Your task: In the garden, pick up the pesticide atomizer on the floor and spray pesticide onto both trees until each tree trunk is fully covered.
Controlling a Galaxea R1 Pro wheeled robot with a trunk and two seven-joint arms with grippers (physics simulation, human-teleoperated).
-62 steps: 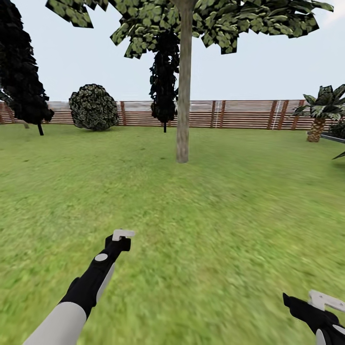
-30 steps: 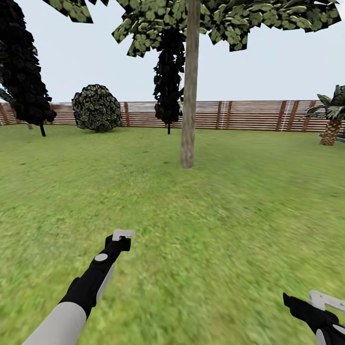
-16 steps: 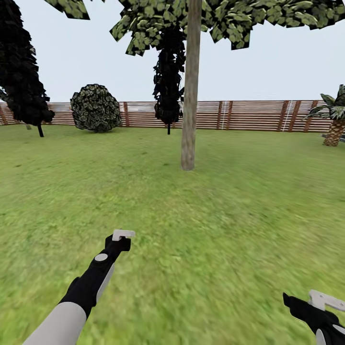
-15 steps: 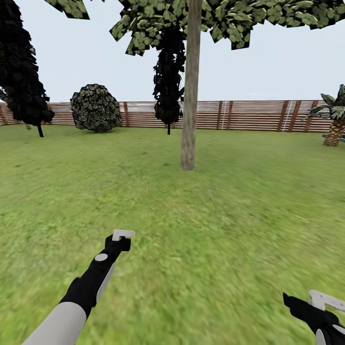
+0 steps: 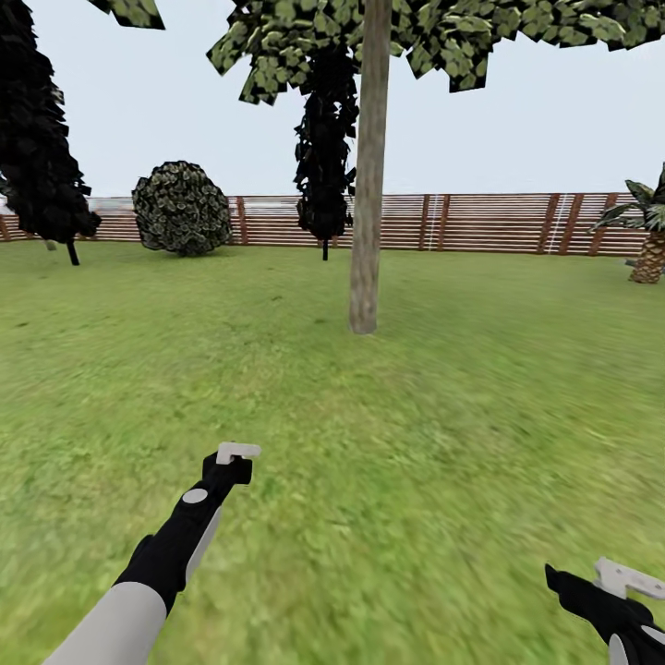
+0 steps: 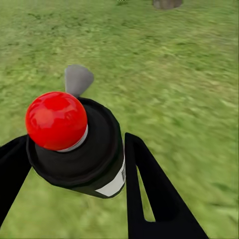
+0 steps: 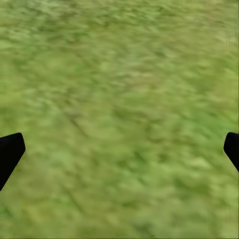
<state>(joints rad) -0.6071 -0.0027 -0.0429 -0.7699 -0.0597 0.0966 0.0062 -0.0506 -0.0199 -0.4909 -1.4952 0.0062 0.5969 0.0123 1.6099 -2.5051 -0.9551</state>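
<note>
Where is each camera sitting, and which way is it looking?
Head view: on the robot's head, facing forward and down over the lawn to the tree trunk; both arms show.
Left wrist view: near the left gripper, looking along its fingers, which are shut on the atomizer.
Right wrist view: near the right gripper, looking down at grass; fingertips wide apart.
Head and left wrist views share the trunk's base.
</note>
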